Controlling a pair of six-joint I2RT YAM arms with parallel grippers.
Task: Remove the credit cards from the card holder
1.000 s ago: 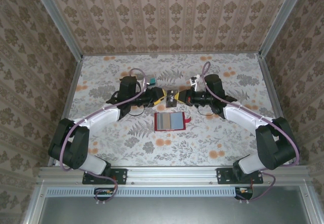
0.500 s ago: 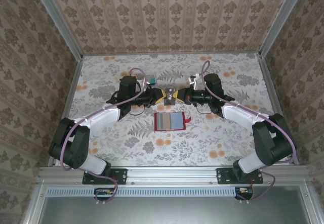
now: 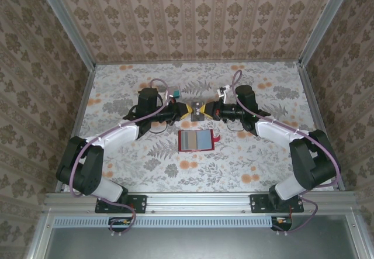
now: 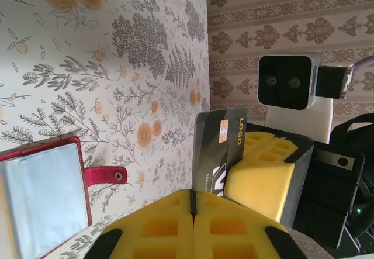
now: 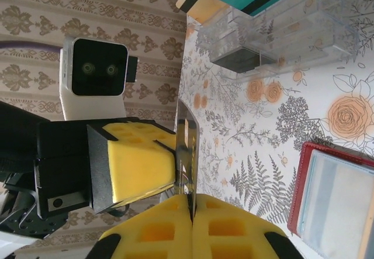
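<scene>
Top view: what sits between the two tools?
A black card, gripped by the left tool and the right tool from either side; both wrist views show it too.

One word can be read: "LOGO", in pale capitals on the face of the black credit card [image 4: 217, 148], just beside its gold chip [image 4: 224, 131]. Lower on the same card sits a bold white mark, partly hidden and too cut off to read.
</scene>
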